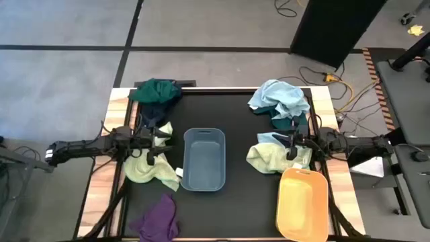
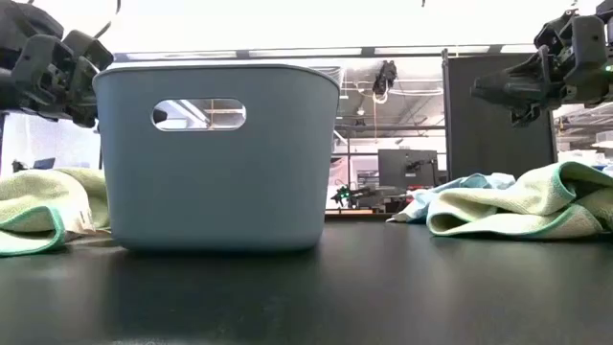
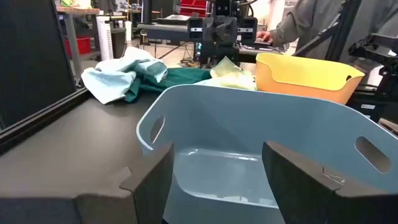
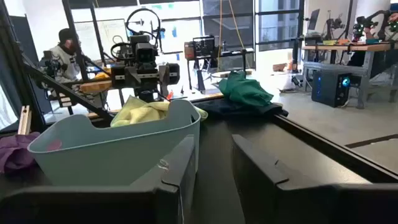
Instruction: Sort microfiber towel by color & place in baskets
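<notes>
The grey-blue basket stands mid-table, and the yellow-orange basket stands near the right front. My left gripper hovers open just left of the grey-blue basket, over a pale yellow-green towel; its wrist view faces the basket. My right gripper hovers open over another pale yellow-green towel, behind the yellow-orange basket. A dark green and navy heap lies far left. A light blue and dark green heap lies far right. A purple towel lies near front left.
Both grippers hang above the table, as the low view shows for the left gripper and the right gripper. Cables lie on the floor beyond the far right corner. People sit at desks beyond the table.
</notes>
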Action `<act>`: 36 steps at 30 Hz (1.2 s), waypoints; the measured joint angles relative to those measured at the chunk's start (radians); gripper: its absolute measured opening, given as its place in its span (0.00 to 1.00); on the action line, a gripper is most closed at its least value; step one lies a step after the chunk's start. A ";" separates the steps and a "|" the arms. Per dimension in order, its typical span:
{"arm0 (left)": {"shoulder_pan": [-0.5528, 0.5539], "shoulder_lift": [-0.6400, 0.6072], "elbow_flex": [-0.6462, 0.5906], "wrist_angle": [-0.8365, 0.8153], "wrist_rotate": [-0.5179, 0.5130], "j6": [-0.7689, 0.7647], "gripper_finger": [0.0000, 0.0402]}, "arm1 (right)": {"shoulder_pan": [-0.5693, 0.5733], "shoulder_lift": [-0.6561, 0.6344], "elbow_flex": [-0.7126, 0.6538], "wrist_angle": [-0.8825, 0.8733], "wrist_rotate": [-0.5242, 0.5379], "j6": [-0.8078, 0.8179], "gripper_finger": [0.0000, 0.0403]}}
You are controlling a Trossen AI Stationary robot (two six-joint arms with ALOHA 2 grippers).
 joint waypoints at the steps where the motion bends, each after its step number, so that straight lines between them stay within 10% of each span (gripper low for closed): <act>1: 0.000 0.000 0.000 0.000 0.000 0.000 0.57 | 0.000 0.000 0.000 0.000 0.000 0.000 0.23; 36: 0.000 0.000 0.000 0.000 0.000 0.000 0.57 | 0.000 0.000 0.000 0.000 0.000 0.000 0.21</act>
